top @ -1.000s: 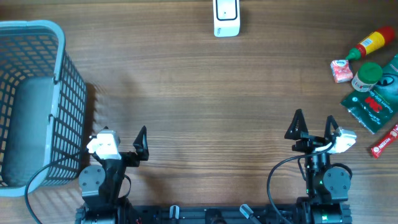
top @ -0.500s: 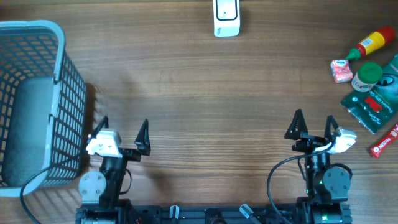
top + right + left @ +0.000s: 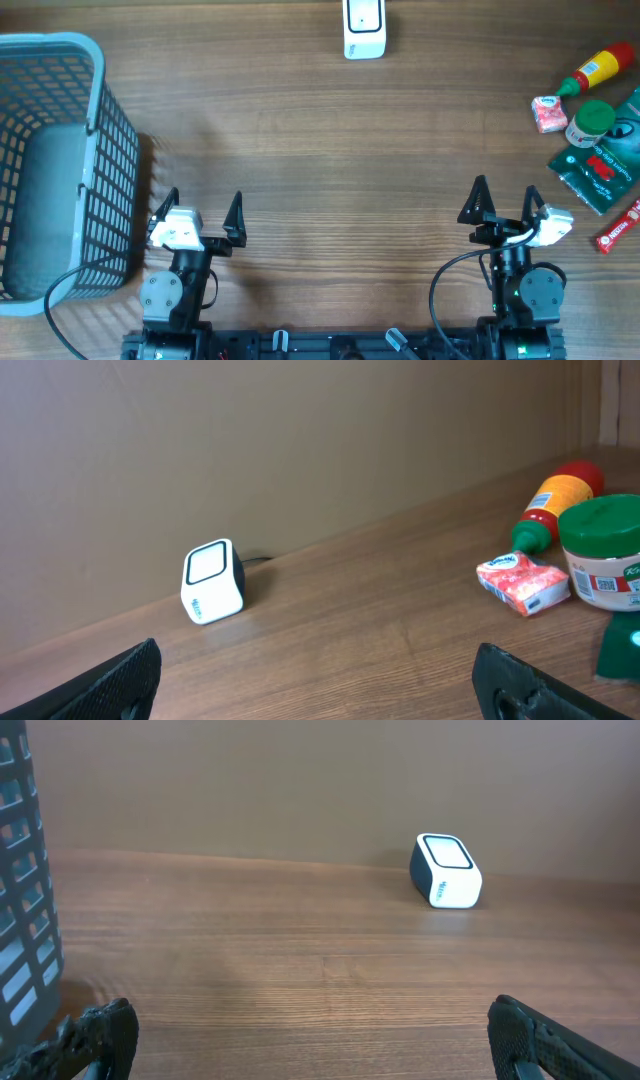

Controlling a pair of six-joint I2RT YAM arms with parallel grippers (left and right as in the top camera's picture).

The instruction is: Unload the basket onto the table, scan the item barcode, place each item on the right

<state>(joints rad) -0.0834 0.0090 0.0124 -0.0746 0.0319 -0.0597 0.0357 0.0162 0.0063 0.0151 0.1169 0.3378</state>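
The white barcode scanner [image 3: 363, 28] stands at the table's far edge, middle; it also shows as the scanner [image 3: 446, 871] in the left wrist view and the scanner [image 3: 213, 581] in the right wrist view. The items lie at the far right: a red and yellow bottle [image 3: 598, 70], a pink packet [image 3: 549, 113], a green-lidded jar [image 3: 589, 123], a green pouch [image 3: 605, 160] and a red stick pack [image 3: 618, 228]. My left gripper [image 3: 201, 202] [image 3: 310, 1020] and right gripper [image 3: 505, 192] [image 3: 318, 660] hang open and empty near the front edge, far from the scanner.
A grey-blue plastic basket [image 3: 100, 120] stands at the left, just beside my left arm; its mesh wall [image 3: 20, 920] fills the left wrist view's left edge. Bare wood lies between the grippers and the scanner.
My left gripper has shifted a little forward and straightened to face the scanner. The right arm has not moved.
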